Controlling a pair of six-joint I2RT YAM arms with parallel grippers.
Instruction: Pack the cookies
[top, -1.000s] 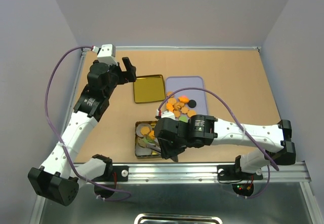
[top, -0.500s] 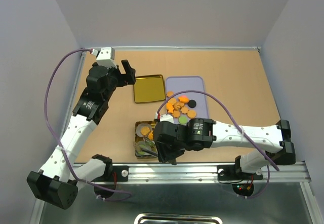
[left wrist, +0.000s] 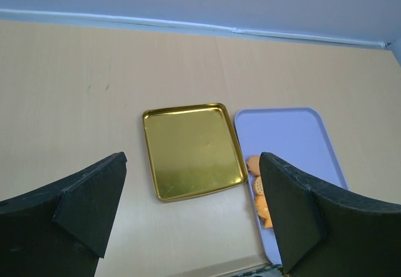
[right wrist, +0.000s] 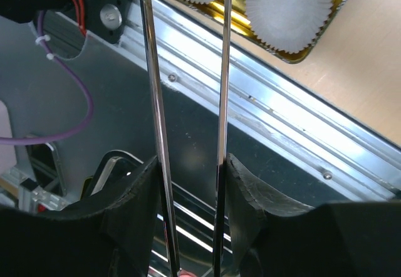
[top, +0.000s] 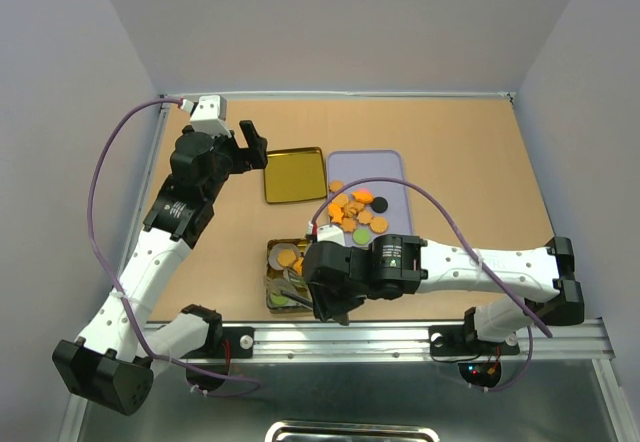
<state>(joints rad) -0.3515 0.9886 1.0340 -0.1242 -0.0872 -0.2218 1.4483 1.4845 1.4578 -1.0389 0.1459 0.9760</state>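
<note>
— Fingers (left wrist: 88, 211) of the left gripper (left wrist: 192, 156) spread wide near the gold lid (left wrist: 188, 133). The other?
— The right gripper (right wrist: 191, 159) grips metal tongs (right wrist: 155, 89). Cookies (top: 354, 210) heap on the lilac tray (top: 385, 167), some in the gold tin (top: 268, 277) beneath that arm.

Tan wooden table (top: 470, 162). Directly on it: shallow gold tray (top: 294, 174), left of centre; lavender tray (top: 390, 167) just beside it on right, narrow gap between; gold tin (top: 268, 274) nearer front edge, close to lavender tray's near corner
</note>
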